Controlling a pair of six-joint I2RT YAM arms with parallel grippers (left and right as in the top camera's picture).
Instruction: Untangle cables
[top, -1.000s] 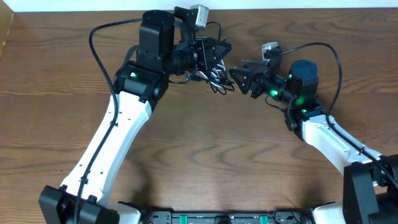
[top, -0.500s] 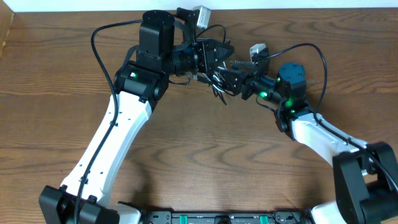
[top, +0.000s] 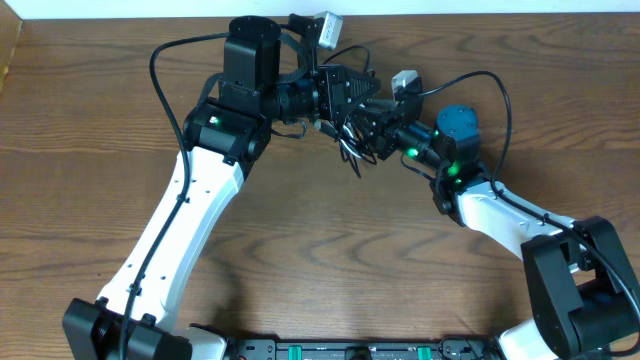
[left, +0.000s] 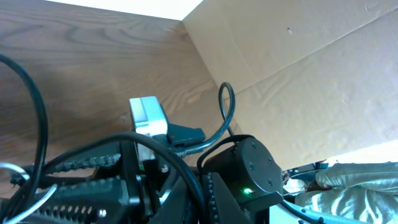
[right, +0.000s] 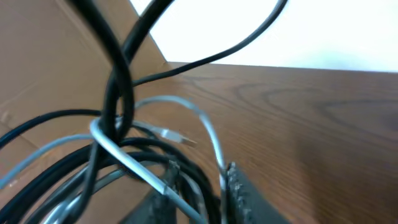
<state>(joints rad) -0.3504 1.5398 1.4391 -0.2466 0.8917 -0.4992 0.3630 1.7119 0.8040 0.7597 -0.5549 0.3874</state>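
A tangle of black and white cables (top: 349, 141) hangs above the wooden table (top: 330, 250) at the back centre. My left gripper (top: 350, 93) is shut on its top. My right gripper (top: 371, 119) comes in from the right and meets the same bundle. In the right wrist view the black cable (right: 118, 93) loops up and the white cable (right: 127, 158) crosses it, a small white plug (right: 178, 136) sticking out. Black strands fill the narrow gap between the right gripper (right: 199, 174) fingers. The left wrist view shows a dark toothed finger (left: 81, 199) and a cable strand (left: 28, 118) at the left.
Thick black arm wires (top: 165, 55) arc over the left arm, and another (top: 495, 85) arcs over the right. The right arm's wrist (left: 249, 171) and its camera (left: 146, 115) sit right in front of the left wrist camera. A cardboard wall (left: 292, 68) stands beyond the table.
The right arm has moved left up to the left gripper. Its jaws have narrowed around the hanging cables. The left arm has stayed in place.
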